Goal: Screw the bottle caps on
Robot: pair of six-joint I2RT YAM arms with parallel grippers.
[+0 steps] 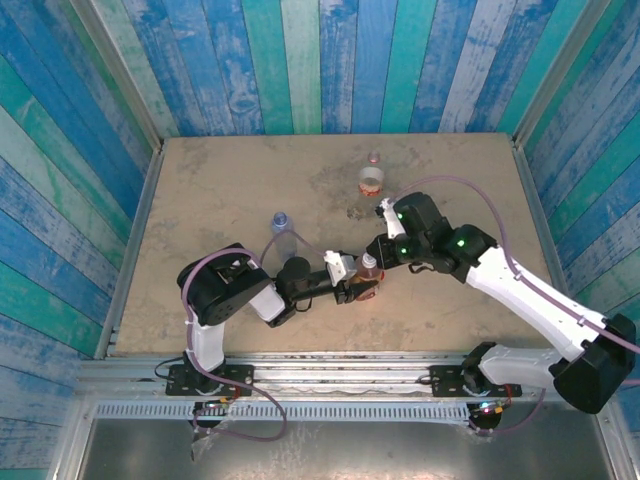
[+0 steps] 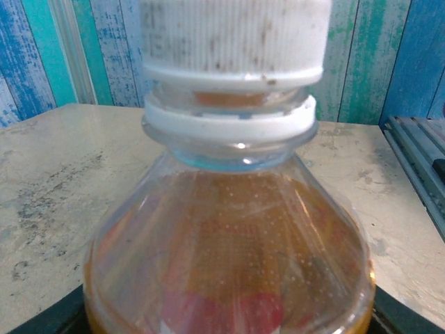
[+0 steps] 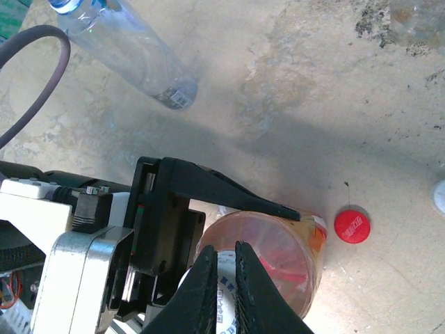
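Grasping amber bottle [image 2: 229,243], left tool [image 1: 355,288] sits clear of table [image 1: 200,200] edges; right tool [image 3: 226,250] clenched.

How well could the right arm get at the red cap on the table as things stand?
Probably yes. The red cap lies bare on the table close to the amber bottle, with nothing over it. The right gripper, jaws shut at that bottle's white cap, would have to open first.

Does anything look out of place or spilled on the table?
No spill shows. One red cap lies loose on the table, apart from the amber bottle. That bottle's white cap carries dark specks, so it looks dirty.
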